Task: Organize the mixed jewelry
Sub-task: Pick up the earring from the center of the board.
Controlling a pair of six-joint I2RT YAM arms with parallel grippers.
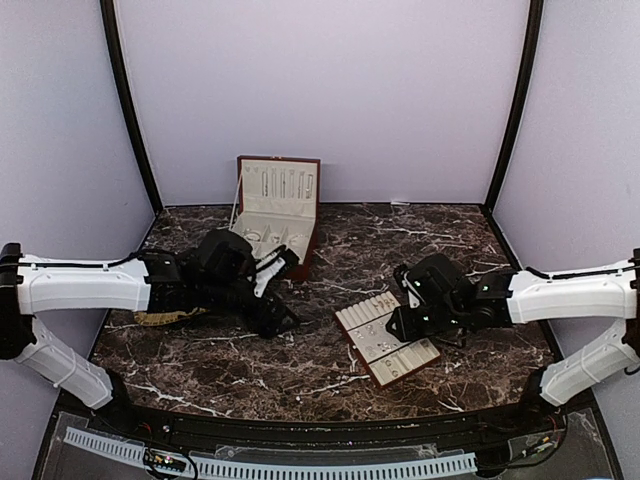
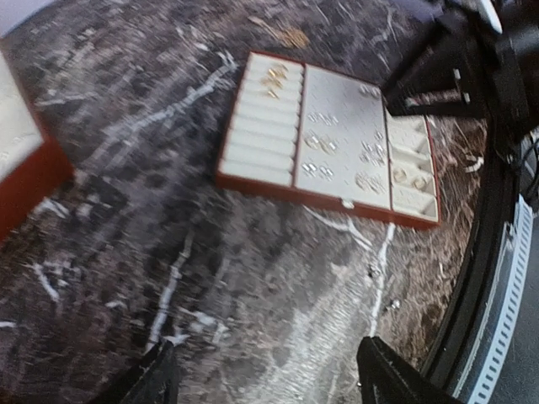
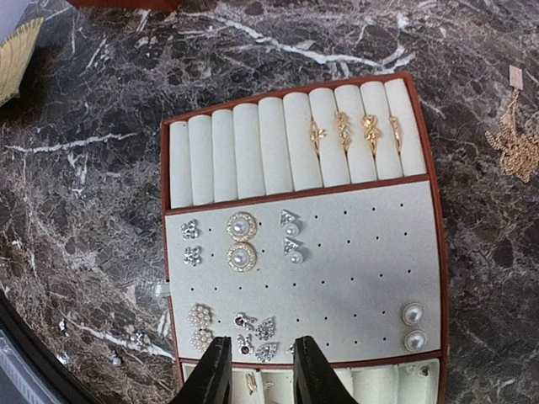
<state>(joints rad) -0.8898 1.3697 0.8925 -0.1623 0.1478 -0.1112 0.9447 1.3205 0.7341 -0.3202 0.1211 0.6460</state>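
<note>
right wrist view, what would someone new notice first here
The cream tray with its brown rim fills the middle of the frame on the dark marble table, with four gold rings tucked into the roll slots at its upper right. Below them, two round pearl studs stand out at the left of the dotted panel. A loose gold chain lies off the tray at the right edge.

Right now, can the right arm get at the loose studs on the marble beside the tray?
Probably yes: the right pincer hovers partly open over the tray, and the studs lie on bare marble beside it, nothing between.
</note>
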